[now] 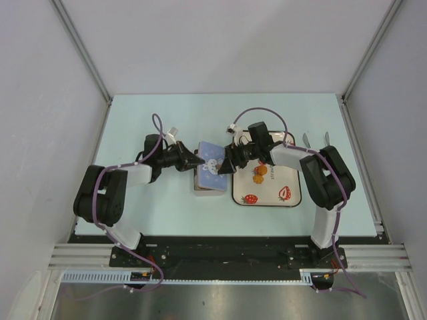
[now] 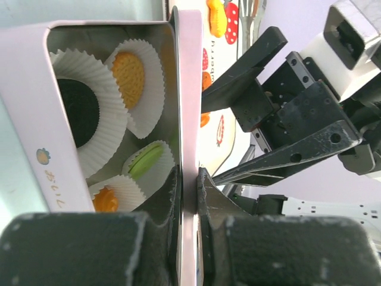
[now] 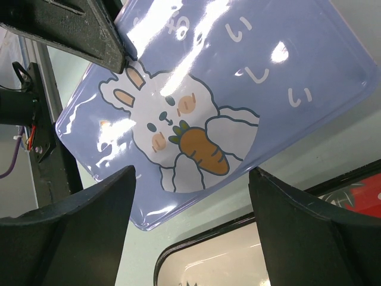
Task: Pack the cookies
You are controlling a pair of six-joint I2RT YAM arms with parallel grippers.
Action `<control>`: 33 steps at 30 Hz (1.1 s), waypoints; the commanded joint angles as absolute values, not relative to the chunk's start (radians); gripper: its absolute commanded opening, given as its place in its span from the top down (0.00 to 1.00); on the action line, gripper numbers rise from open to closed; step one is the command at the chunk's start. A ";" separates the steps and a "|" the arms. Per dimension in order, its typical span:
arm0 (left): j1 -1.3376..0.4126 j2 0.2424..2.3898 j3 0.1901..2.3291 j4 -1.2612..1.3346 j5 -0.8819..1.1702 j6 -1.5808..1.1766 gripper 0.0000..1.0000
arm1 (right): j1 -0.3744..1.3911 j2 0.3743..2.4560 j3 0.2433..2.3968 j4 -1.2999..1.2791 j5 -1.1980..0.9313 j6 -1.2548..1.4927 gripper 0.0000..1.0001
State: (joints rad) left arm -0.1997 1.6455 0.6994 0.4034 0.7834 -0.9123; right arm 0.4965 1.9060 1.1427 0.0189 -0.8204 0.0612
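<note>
at the bottom of the left wrist frame the left gripper (image 2: pixel 189 196) is clenched on the edge of the raised lid (image 2: pixel 189 89), 1 finger on each face. left of the lid, the open tin (image 2: pixel 24 119) holds all 4 cookies in white paper cups (image 2: pixel 110 113): orange cookie (image 2: pixel 106 199) lowest, green cookie (image 2: pixel 144 161), black cookie (image 2: pixel 77 110), second orange cookie (image 2: pixel 128 70) uppermost. beyond the lid the right gripper (image 3: pixel 191 176) is spread wide and empty, facing the lid's rabbit picture, with the strawberry tray (image 1: pixel 270 193) to its right.

The raised lid (image 3: pixel 238 89) stands between the right hand (image 3: pixel 191 173) and the open tin (image 2: pixel 30 107), blocking entry from that side.
</note>
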 commanded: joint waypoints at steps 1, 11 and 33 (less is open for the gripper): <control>-0.189 1.620 0.712 0.321 0.713 -0.833 0.87 | 0.506 1.885 1.155 0.064 -0.834 0.064 0.19; -0.183 1.629 0.719 0.275 0.696 -0.798 0.51 | 0.517 1.890 1.160 0.067 -0.827 0.058 0.19; -0.137 1.554 0.750 0.179 0.664 -0.749 0.28 | 0.538 1.881 1.167 0.057 -0.804 0.044 0.20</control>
State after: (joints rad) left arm -0.1493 1.6005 0.7139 0.2165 0.7025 -0.7925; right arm 0.5323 1.9060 1.1431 0.0338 -0.8120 0.0589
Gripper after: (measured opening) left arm 0.713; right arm 0.806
